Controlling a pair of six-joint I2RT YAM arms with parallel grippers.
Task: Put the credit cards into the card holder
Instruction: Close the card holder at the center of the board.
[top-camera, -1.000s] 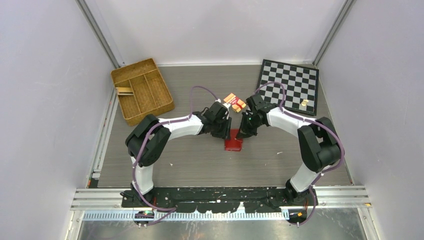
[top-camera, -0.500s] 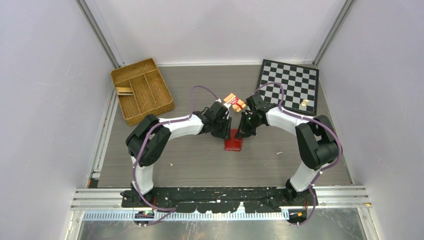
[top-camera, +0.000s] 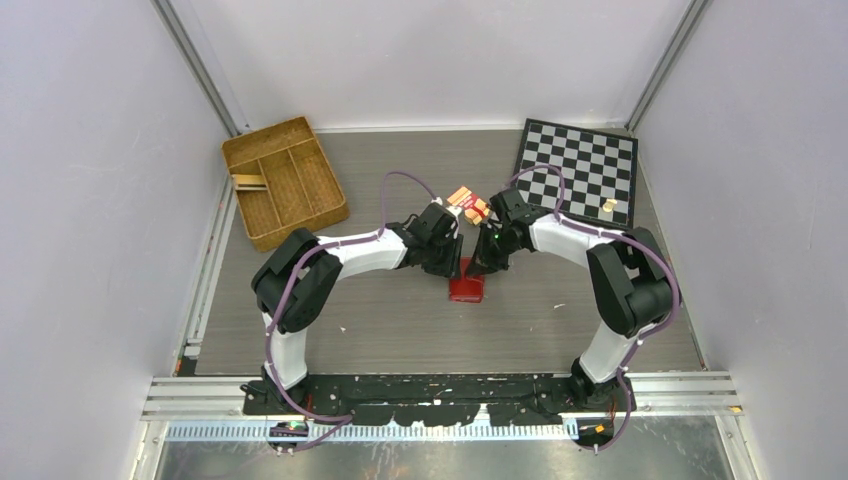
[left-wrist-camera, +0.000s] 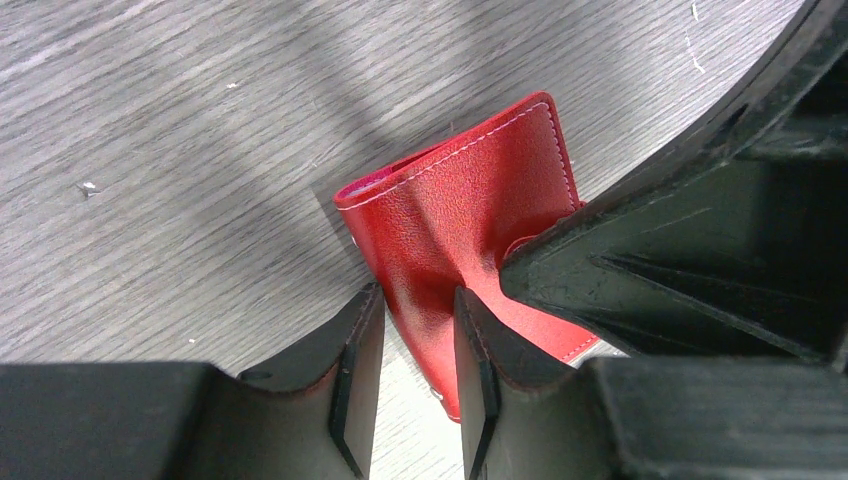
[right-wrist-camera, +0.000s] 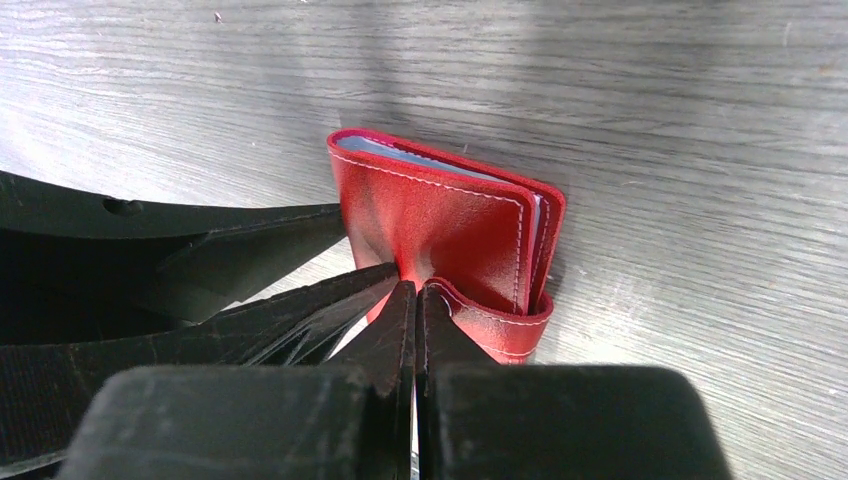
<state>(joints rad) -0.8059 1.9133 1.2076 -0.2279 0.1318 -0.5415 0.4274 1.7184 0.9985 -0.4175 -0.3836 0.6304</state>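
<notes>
grey wood table (top-camera: 400, 320): left jaws pinch red card holder (left-wrist-camera: 460, 200); right jaws pressed together, touching it.

Card holder (right-wrist-camera: 440, 235) far edge partly hidden behind right end effector (right-wrist-camera: 417, 295).

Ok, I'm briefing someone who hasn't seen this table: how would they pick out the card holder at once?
Find the middle of the grey table, where the left gripper and right gripper nearly meet. The card holder sits at their tips: small, red, leather-like, white-stitched, unlike the orange-and-red banded pack farther back.
</notes>
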